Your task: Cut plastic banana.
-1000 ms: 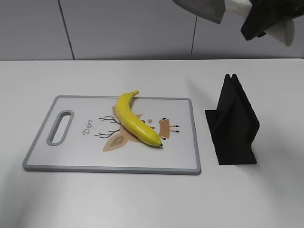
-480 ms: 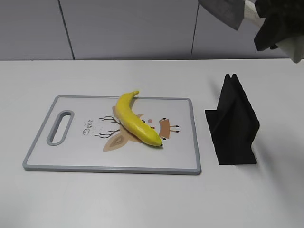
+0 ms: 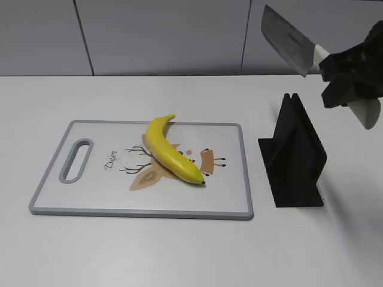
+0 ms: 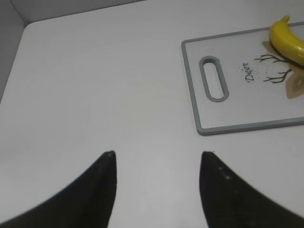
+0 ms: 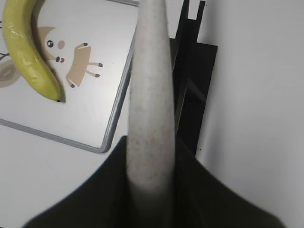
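Observation:
The plastic banana (image 3: 170,150) lies on the cutting board (image 3: 96,197), slanting from upper left to lower right, dark tip toward the board's lower right. It also shows in the right wrist view (image 5: 26,52) and at the edge of the left wrist view (image 4: 287,40). My right gripper (image 3: 350,75) is shut on the white handle of a knife (image 3: 288,39), held in the air above the black knife stand (image 3: 293,158), blade pointing up and left. In the right wrist view the handle (image 5: 149,104) sits between the jaws. My left gripper (image 4: 158,154) is open and empty over bare table, left of the board.
The cutting board (image 4: 237,128) has a handle slot (image 4: 213,78) at its left end and a deer print. The black stand (image 5: 190,85) sits on the white table right of the board. A grey wall runs behind the table.
My right gripper has moved down and to the right with the knife, so the blade now shows fully above the stand. The banana and board have not moved.

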`<action>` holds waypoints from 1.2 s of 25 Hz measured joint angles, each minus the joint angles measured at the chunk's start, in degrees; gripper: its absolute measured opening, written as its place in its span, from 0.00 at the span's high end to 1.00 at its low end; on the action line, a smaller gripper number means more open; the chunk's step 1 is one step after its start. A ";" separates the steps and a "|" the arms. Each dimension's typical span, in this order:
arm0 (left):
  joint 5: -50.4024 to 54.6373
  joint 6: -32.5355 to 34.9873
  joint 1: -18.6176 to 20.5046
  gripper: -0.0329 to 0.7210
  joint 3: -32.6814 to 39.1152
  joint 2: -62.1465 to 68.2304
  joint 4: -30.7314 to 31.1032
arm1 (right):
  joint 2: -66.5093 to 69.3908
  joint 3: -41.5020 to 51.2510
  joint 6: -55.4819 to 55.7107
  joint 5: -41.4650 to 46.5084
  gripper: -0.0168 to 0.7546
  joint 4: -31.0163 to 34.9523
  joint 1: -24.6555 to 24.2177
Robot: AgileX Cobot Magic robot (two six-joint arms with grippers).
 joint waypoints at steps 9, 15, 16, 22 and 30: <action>2.26 -0.05 0.00 0.24 4.49 -15.13 -0.36 | 0.00 2.83 5.44 -3.30 0.75 -6.29 0.00; 3.83 -0.05 0.00 0.25 5.49 -15.47 -0.37 | 0.00 3.26 7.44 -2.37 0.75 -6.57 0.00; 3.83 -0.05 0.00 0.25 5.49 -15.47 -0.37 | 0.00 3.44 7.86 -2.29 0.75 -6.57 0.00; 3.83 -0.05 0.00 0.25 5.49 -15.47 -0.37 | 0.00 6.60 9.29 -2.03 0.75 -6.45 0.00; 3.83 -0.05 0.00 0.29 5.49 -15.47 -0.37 | -0.05 11.34 9.62 -4.89 0.75 -4.72 0.00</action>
